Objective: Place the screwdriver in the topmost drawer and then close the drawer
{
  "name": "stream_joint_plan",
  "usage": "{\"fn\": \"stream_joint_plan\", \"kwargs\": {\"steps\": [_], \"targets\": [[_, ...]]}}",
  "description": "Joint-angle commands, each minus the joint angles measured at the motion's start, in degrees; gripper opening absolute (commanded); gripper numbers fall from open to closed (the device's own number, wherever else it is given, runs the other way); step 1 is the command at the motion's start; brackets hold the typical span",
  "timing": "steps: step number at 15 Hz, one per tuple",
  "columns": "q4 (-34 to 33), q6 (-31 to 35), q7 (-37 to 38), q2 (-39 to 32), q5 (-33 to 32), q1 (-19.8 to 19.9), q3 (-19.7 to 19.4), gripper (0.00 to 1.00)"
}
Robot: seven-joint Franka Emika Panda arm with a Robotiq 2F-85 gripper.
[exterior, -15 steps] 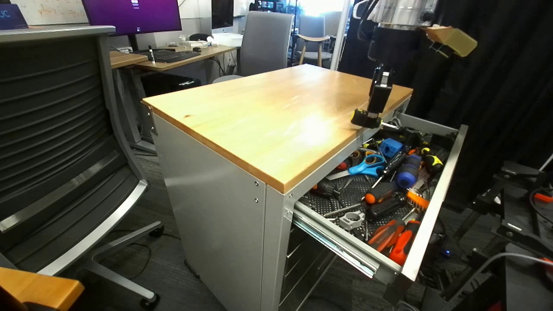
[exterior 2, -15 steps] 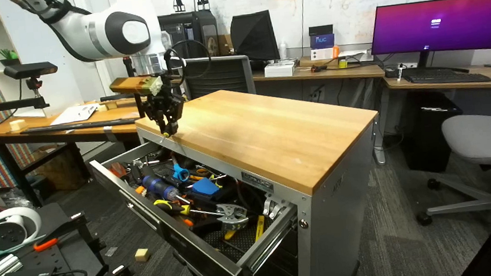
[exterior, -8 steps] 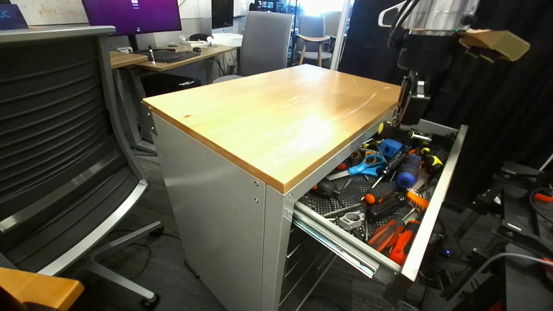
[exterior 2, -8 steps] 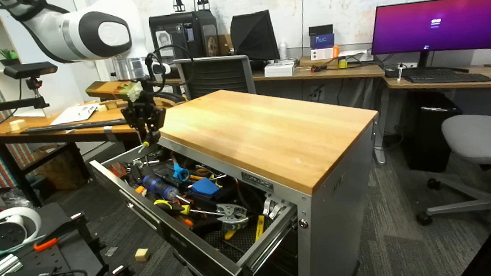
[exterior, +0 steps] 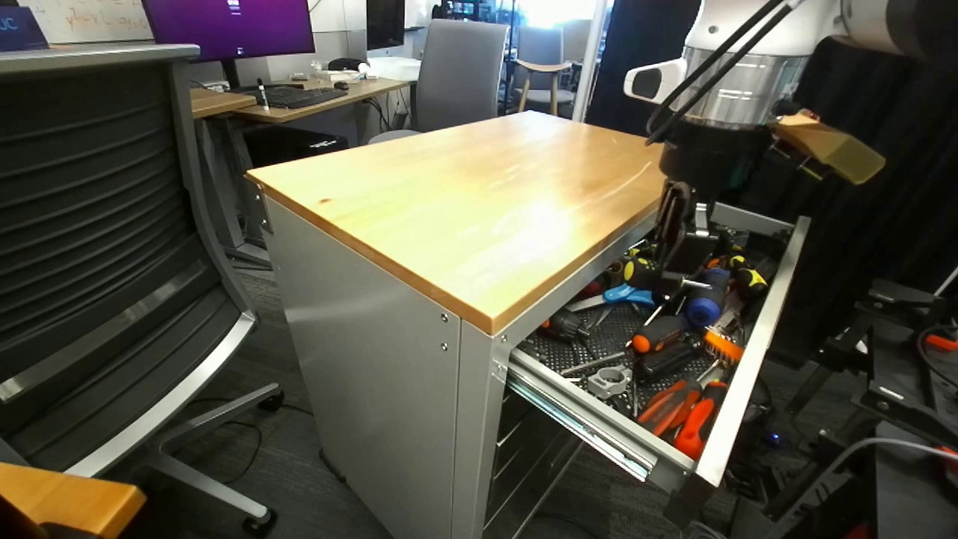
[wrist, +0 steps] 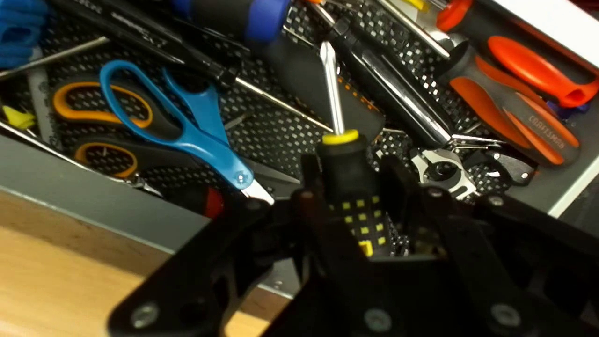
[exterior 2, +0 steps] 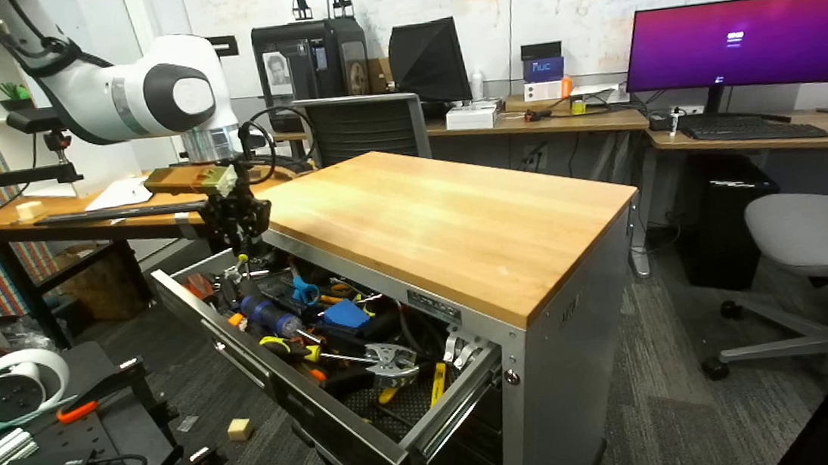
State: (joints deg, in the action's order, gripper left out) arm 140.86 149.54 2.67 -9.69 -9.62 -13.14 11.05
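Observation:
The screwdriver is stubby and black, with yellow squares, a yellow collar and a short silver shaft. In the wrist view my gripper [wrist: 348, 175] is shut on the screwdriver's handle [wrist: 345, 152], its shaft pointing away from the jaws. In both exterior views the gripper [exterior: 673, 266] [exterior 2: 241, 238] holds the screwdriver [exterior: 640, 272] [exterior 2: 242, 258] low over the tools, roughly level. Whether it touches them cannot be told. The topmost drawer [exterior: 754, 359] is pulled open; its front also shows in an exterior view [exterior 2: 283, 370] and the wrist view [wrist: 547, 25].
The drawer holds many tools, among them blue scissors [wrist: 201, 145], a blue-handled tool [exterior: 707, 299], orange-handled pliers [exterior: 696, 427] and a metal clamp [exterior 2: 394, 363]. The cabinet's wooden top [exterior: 479, 202] overhangs the drawer's back. Black equipment [exterior 2: 62, 448] stands before the drawer front.
My gripper has carried the screwdriver from the edge of the wooden top out over the open drawer, then down close to the tools. The drawer has not moved.

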Motion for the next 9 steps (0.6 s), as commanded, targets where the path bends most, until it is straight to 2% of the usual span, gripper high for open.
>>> {"fn": "stream_joint_plan", "kwargs": {"steps": [1,3,5,6,7,9], "targets": [[-3.4,2.6,3.6,-3.6,-5.1,-1.9,-1.1,0.61],[-4.2,2.6,5.6,-4.1,-7.7,-2.5,-2.2,0.75],[-3.7,-1.0,6.6,-2.6,-9.9,-2.6,-3.3,0.9],[-3.0,-3.6,5.5,-1.5,-8.8,-2.0,-3.1,0.97],[-2.0,-6.2,4.8,-0.5,-7.4,-1.3,-2.9,1.0],[0.1,-12.5,3.4,0.5,-1.8,0.7,-2.4,1.0]]}}
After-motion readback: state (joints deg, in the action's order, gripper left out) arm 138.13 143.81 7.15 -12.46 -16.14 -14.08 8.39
